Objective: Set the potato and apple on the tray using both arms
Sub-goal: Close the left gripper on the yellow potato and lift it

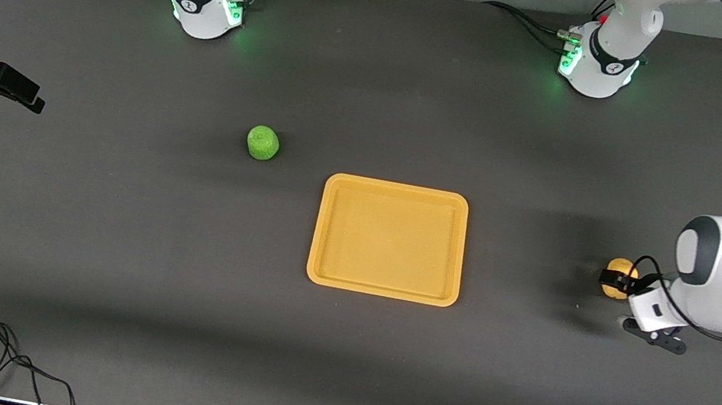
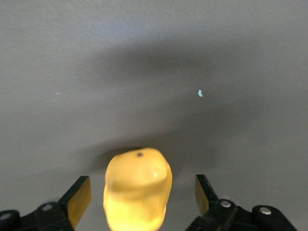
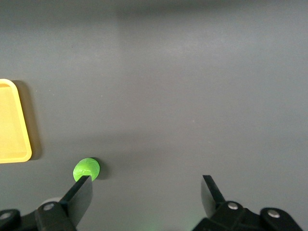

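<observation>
The left gripper [image 2: 138, 199] is down at the potato [image 2: 138, 190], which lies on the table well off the tray [image 1: 390, 239] at its 3 o'clock, toward the left arm's end; the fingers [image 2: 78, 198] are spread on either side with gaps showing, so I judge they should close squarely across the middle before any lift. The right gripper [image 3: 146, 195] waits, spread and empty, over bare table at the right arm's end. The tray is empty, and the apple [image 1: 263, 143] sits at its 10 o'clock.
</observation>
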{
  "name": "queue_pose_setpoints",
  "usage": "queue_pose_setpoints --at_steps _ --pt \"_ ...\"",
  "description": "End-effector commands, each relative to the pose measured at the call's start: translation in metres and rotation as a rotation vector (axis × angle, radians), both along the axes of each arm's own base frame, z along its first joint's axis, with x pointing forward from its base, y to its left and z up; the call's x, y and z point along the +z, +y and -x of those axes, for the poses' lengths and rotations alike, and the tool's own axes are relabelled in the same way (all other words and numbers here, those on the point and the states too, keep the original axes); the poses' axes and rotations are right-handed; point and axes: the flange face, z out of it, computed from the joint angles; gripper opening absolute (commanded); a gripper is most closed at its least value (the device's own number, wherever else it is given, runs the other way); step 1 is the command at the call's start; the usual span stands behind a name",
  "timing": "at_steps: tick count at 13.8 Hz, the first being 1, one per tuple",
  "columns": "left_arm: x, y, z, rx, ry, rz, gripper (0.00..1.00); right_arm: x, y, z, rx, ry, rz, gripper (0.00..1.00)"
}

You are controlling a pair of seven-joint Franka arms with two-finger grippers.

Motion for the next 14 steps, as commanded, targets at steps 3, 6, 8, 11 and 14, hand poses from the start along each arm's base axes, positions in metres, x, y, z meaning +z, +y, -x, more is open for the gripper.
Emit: queue_pose_setpoints --at_steps 3,6,8,11,14 --pt "0.022 0.006 0.014 -0.078 0.073 -0.006 0.9 0.002 -0.004 0.004 0.034 0.003 0.004 1.0" --pt "0.01 0.005 0.018 -0.069 0.084 0.002 0.71 0.002 -0.004 0.004 0.034 0.003 0.004 1.0" --pt "0.013 0.006 0.017 -0.051 0.072 0.007 0.35 0.002 -0.004 0.004 0.034 0.003 0.004 1.0" --pt "0.054 0.004 0.013 0.008 0.033 0.046 0.02 0.002 -0.004 0.003 0.034 0.003 0.004 1.0" --pt "0.103 -0.026 0.008 0.122 0.037 0.037 0.0 0.002 -0.004 0.003 0.034 0.005 0.004 1.0"
